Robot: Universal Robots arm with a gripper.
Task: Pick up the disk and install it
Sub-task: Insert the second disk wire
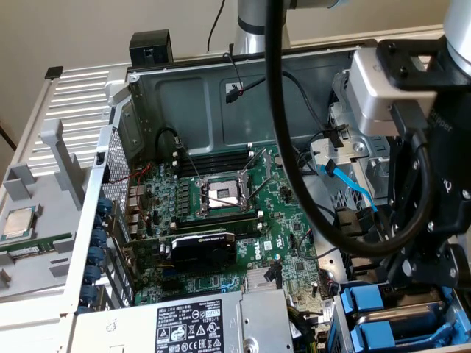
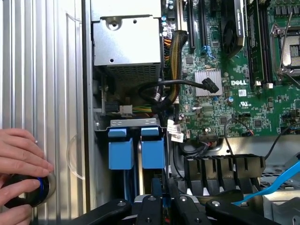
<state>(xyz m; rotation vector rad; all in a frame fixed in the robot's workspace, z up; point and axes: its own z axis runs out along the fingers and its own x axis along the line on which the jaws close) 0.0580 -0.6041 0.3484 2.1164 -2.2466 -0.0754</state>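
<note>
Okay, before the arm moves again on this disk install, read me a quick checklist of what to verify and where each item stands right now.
1. Gripper over the drive bay: ok, it sits right above the blue carriers.
2. Gripper holding the disk: cannot tell, its fingers are shut close together but what lies between them is hidden.
3. Disk seated in the bay: cannot tell, two blue carriers stand side by side there.
4. Cables near the bay: not ok, a black cable loops just beyond the carriers.
5. People out of the workspace: not ok, a hand rests on a round black device beside the case.
</note>
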